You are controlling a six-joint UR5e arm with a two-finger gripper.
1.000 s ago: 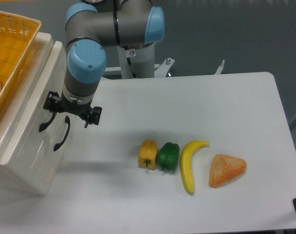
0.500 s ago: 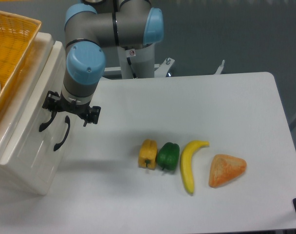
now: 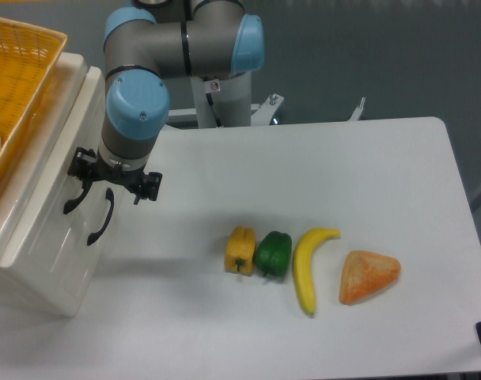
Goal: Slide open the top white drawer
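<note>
Where glossy top white drawer (image 3: 43, 186) shuts, spread tool (image 3: 112, 184), curved handle (image 3: 76, 198)

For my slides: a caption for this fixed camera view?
UR5e gripper hovering at the cream-white cabinet's black-handled top white drawer, toy produce lying alongside.

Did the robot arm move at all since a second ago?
Only a tiny bit. The tool crept left, closer to the black handle of the top white drawer. It has not clearly grabbed anything. The drawer looks shut as before, and the banana and peppers stayed put.
</note>
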